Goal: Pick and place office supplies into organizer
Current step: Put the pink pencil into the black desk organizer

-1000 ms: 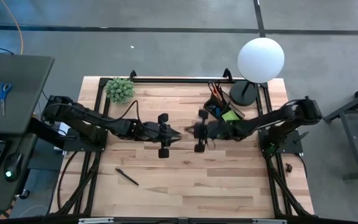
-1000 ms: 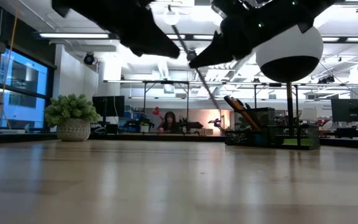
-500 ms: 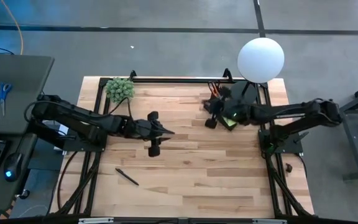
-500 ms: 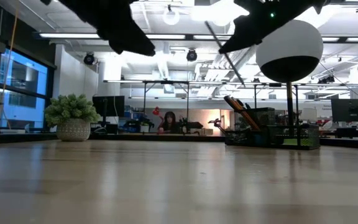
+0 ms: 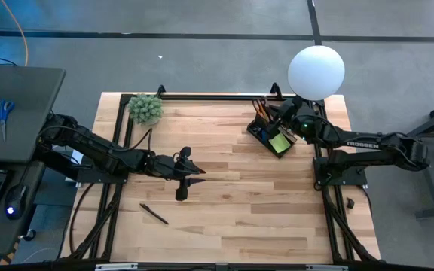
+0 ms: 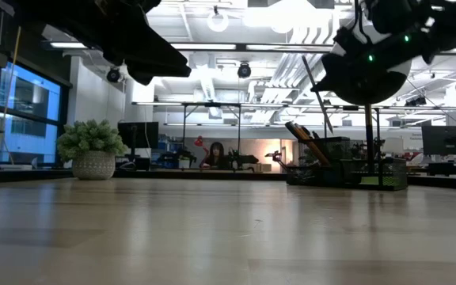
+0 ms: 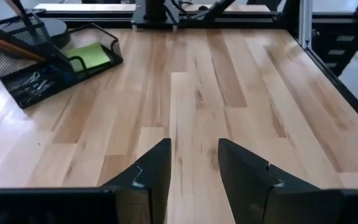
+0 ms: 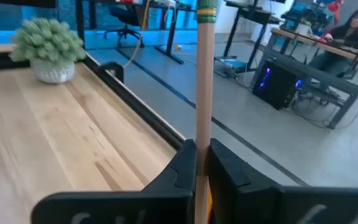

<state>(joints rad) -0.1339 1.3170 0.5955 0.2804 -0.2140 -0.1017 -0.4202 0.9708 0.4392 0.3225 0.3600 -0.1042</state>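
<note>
Since a second ago, right gripper (image 8: pixel 197 163) — clenched on a wooden pencil (image 8: pixel 204 81) — has carried it from mid-table to above the organizer (image 5: pixel 272 133), while left gripper (image 7: pixel 192 163), released, waits mid-table; lower the pencil upright into an unoccupied compartment before releasing.

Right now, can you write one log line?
right tool: shut on pencil | over organizer | left tool: open, empty | black pen: on table
</note>
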